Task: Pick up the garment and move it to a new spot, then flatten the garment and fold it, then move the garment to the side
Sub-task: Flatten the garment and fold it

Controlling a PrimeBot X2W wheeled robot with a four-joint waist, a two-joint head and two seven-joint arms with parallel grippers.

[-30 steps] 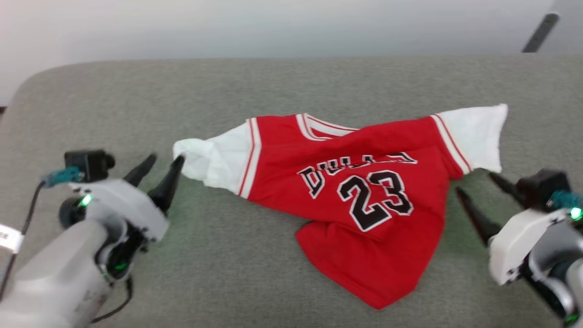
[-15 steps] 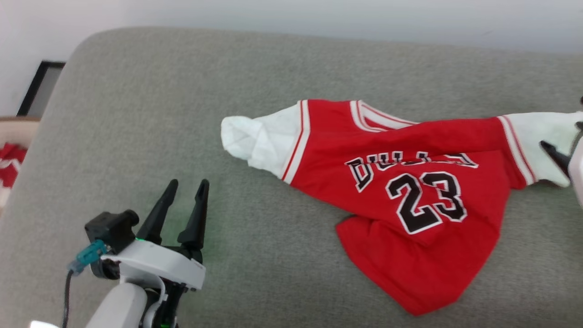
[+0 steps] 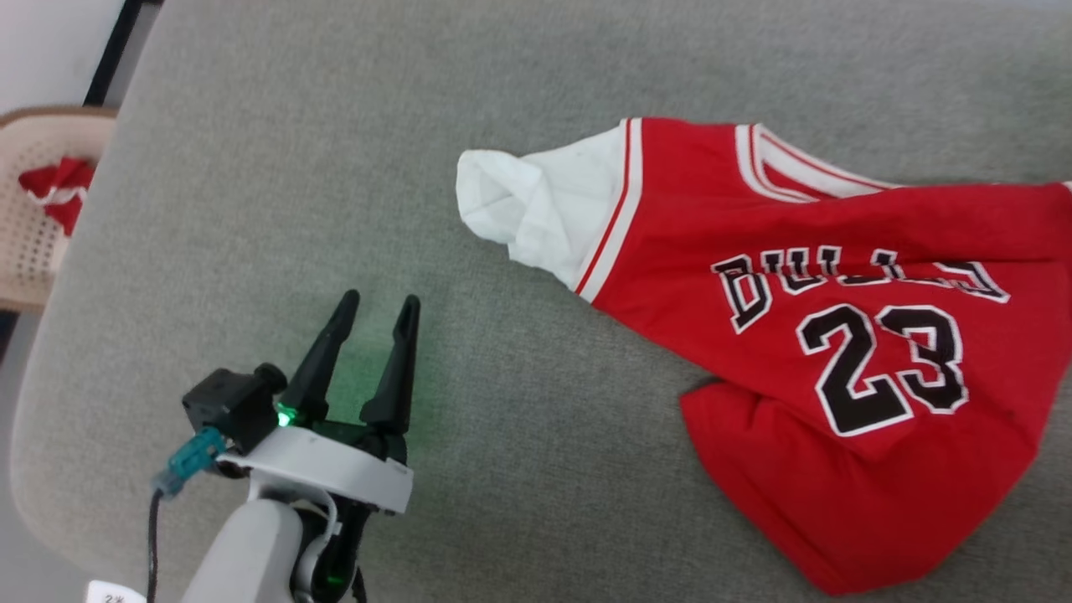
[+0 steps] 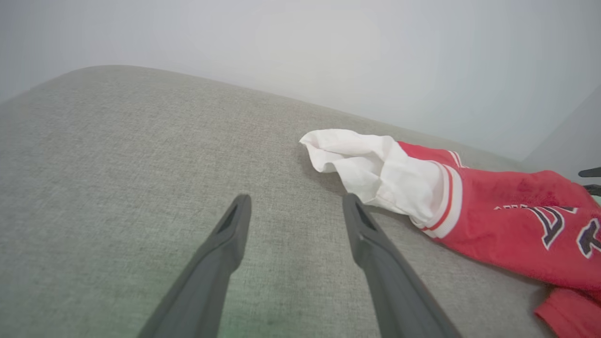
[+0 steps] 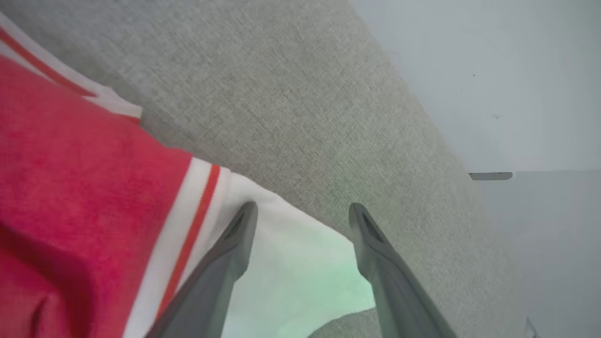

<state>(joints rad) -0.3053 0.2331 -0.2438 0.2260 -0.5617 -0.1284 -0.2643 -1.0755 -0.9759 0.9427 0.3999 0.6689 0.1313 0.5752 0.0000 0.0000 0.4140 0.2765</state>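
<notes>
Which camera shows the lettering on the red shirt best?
The head view: the garment lies print-up, BULLS 23 readable. The left wrist view catches a crumpled white sleeve and a few edge-on letters; the right wrist view, the other sleeve and red cloth.

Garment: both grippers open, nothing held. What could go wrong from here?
1. On the garment, the bunched sleeve lies apart from the open left gripper, which may pinch only a fold.
2. The open right gripper straddles the other sleeve at its edge; a shallow bite might slip on lifting.
3. The hem looks tucked under; flattening could trap that fold.
</notes>
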